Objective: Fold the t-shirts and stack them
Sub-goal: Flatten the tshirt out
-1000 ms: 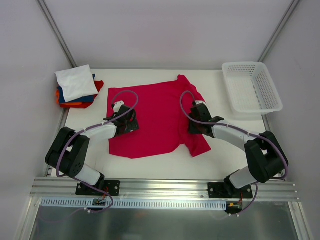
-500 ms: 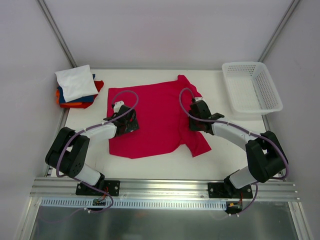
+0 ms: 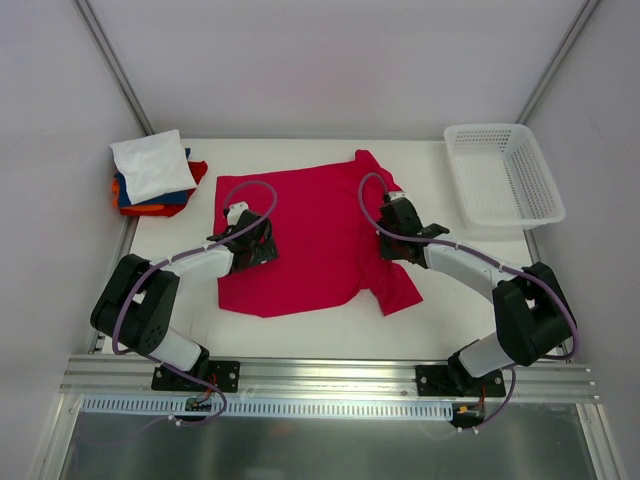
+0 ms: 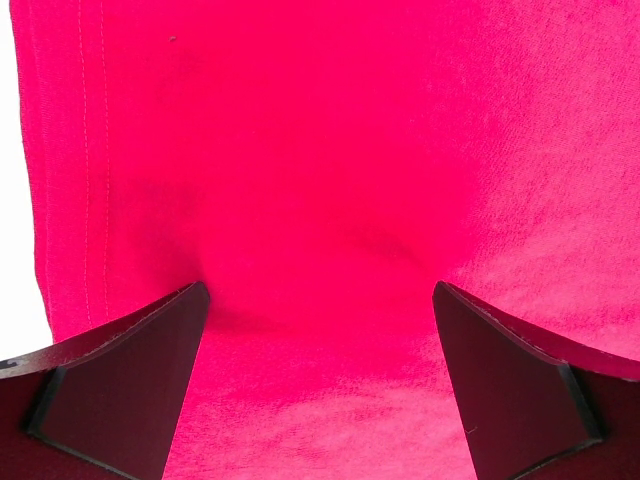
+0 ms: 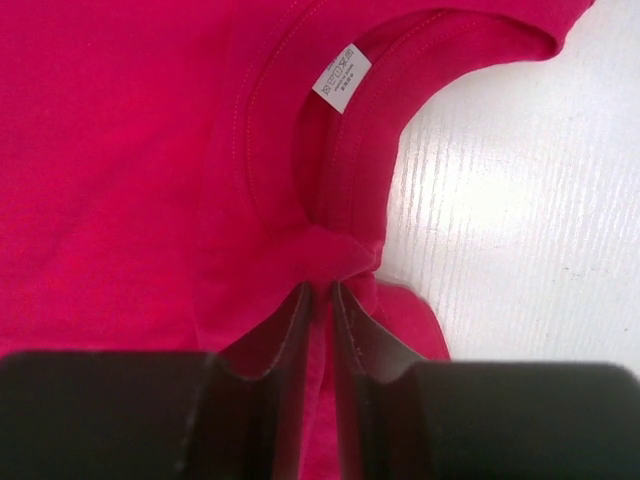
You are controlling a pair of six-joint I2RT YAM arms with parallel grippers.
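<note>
Right gripper [image 5: 322, 292] has advanced, pinching collar of red shirt [image 5: 120, 150].

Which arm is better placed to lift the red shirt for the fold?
Right: the right hand pinches the shirt at the collar. The left hand is open over flat cloth, gripping nothing.

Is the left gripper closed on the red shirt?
No, the left gripper stands wide open, its fingers far apart over the flat red shirt.

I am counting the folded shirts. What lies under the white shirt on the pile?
Under the white shirt, edges of a blue shirt, an orange shirt and a red shirt show. The rest of each is covered.
</note>
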